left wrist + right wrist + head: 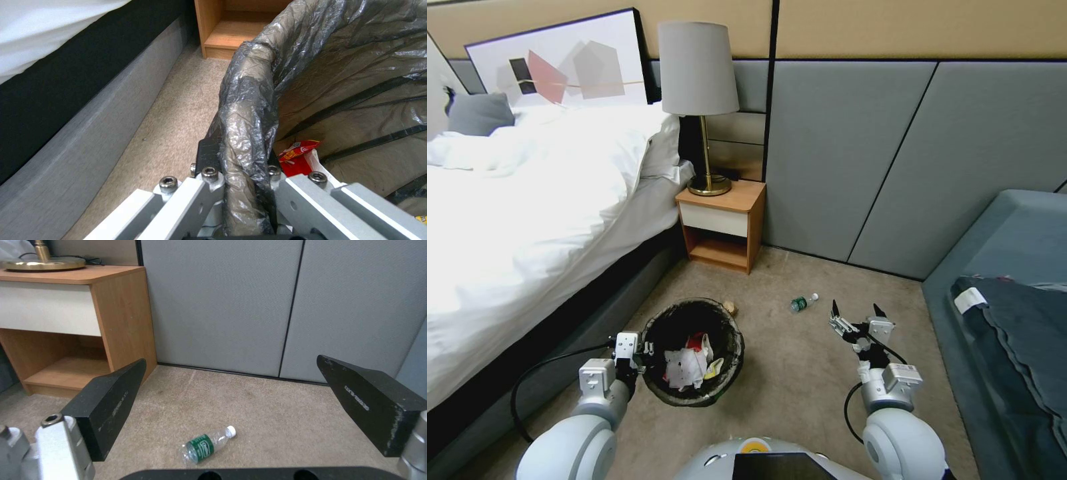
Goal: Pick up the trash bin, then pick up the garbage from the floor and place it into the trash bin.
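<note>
The trash bin (694, 350) is a round bucket lined with a dark bag, held just in front of me near the bed. My left gripper (644, 348) is shut on the trash bin's bag-covered rim (247, 133). Inside lie red-and-white and yellow wrappers and white paper (690, 363). A small green-labelled bottle (803, 303) lies on its side on the carpet. My right gripper (857, 312) hovers open a little to the right of the bottle (206, 445), which lies on the floor ahead of and below its spread fingers (111, 403). A tan scrap (730, 307) rests on the floor by the bin's far rim.
A white bed (527, 220) with a dark base runs along the left. A wooden nightstand (724, 223) with a lamp (699, 100) stands against the grey panelled wall (860, 160). A blue-grey sofa (1014, 313) borders the right. Open carpet (800, 373) lies between.
</note>
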`<state>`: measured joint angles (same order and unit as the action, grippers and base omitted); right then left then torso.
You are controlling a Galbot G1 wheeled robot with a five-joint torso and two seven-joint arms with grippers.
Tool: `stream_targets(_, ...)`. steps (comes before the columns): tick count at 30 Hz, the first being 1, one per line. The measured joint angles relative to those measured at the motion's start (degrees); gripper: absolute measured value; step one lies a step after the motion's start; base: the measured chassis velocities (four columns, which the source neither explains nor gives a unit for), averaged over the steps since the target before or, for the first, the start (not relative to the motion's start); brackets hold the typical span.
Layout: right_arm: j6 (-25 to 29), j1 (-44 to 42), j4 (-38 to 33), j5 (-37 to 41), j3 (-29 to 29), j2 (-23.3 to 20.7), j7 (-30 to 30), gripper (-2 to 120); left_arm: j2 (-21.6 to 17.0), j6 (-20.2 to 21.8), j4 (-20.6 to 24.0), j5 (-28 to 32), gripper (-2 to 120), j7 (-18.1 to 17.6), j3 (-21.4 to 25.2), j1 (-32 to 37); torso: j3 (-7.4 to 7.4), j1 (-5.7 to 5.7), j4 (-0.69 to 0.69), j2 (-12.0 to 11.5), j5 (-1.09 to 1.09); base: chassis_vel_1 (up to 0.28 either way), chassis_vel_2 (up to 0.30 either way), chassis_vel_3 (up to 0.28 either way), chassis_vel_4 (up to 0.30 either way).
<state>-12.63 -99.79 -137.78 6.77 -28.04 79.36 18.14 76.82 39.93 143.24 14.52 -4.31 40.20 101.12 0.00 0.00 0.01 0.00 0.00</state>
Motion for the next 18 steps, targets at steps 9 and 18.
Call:
stream_targets(9,0.0,0.2,0.0,0.0,-0.4,0.3,0.0,100,-0.6,0.0,0.0,0.3,1,0.0,0.2,0.2,0.0,0.0,-0.01,0.0,0.0,-0.091,0.088,0.091,-0.085)
stream_targets(18,0.0,0.3,0.3,0.0,-0.4,0.4,0.0,100,-0.5,0.0,0.0,0.3,1,0.0,0.1,0.2,0.0,0.0,-0.01,0.0,0.01,-0.079,0.078,0.085,-0.076)
